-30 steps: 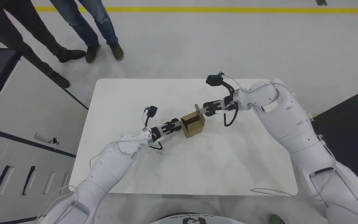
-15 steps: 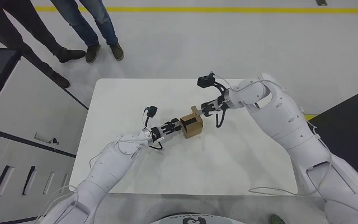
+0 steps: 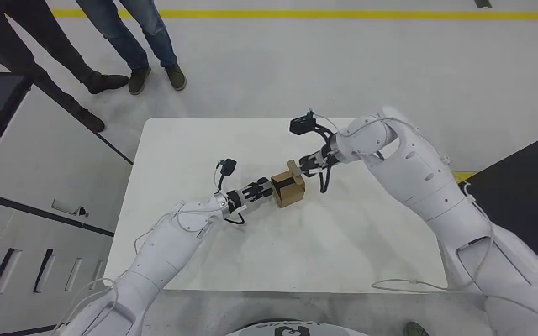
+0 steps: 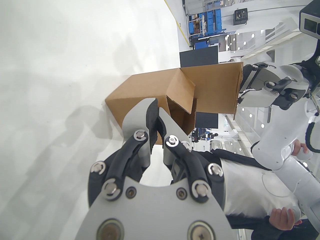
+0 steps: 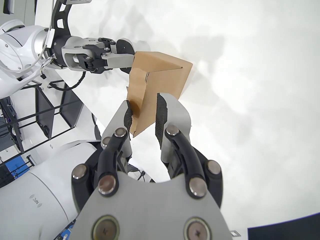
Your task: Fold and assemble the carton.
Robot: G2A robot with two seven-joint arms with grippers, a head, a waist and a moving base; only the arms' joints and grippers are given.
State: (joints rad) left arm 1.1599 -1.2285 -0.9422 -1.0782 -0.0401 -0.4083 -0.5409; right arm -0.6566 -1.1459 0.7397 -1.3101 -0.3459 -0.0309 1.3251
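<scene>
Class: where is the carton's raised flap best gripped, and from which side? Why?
Pinch the flap at its free edge, coming from the side opposite the left gripper bracing the carton. The flap stands thin and upright, so fingers should straddle it.

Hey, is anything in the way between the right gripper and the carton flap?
Nothing visible: the flap sits inside the open right gripper, touching one finger. The left gripper braces the carton's opposite wall.
</scene>
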